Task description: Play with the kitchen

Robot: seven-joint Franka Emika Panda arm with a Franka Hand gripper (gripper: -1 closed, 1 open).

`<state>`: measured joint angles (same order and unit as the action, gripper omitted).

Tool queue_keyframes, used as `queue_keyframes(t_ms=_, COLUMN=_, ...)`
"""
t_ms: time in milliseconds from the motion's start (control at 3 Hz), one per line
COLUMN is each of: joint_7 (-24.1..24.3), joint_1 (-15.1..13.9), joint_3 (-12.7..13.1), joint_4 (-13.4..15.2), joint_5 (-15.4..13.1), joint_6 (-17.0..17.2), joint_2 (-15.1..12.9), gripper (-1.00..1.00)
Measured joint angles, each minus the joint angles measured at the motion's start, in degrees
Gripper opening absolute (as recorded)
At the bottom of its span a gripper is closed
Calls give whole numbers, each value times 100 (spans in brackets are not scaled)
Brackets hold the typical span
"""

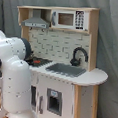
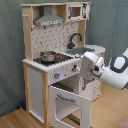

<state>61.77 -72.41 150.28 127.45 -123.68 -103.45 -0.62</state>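
grey curtain (image 1: 110, 43) behind | wooden floor (image 2: 20, 119) below | both exterior views

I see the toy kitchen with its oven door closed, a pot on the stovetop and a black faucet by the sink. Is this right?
Not quite. The oven door of the kitchen is open, hanging downward at the front, as the second exterior view shows. The rest holds: a pot sits on the stovetop, and a black faucet stands by the sink.
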Motion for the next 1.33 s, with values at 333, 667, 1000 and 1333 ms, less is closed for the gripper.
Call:
queue_keyframes(t_ms=333, joint_7=428, joint_1=207, joint_3=4, joint_4=-60, joint_5=41, joint_6=149, joint_2=294, gripper=100)
queue_keyframes(t_ms=667, joint_7=462, joint_1=537, joint_3=7, joint_4=-526, joint_5=96, joint_6=282, joint_2=620, gripper=100)
queue_keyframes(t_ms=1000, joint_7=473, joint_1=743, joint_3=8, joint_4=-1071, joint_5=156, joint_6=307, joint_2=965, gripper=100)
queue_keyframes(t_ms=1333, joint_7=603, joint_1=817, joint_3=9, joint_4=-1467, joint_5=274, joint_6=284, joint_2=1390, gripper=100)
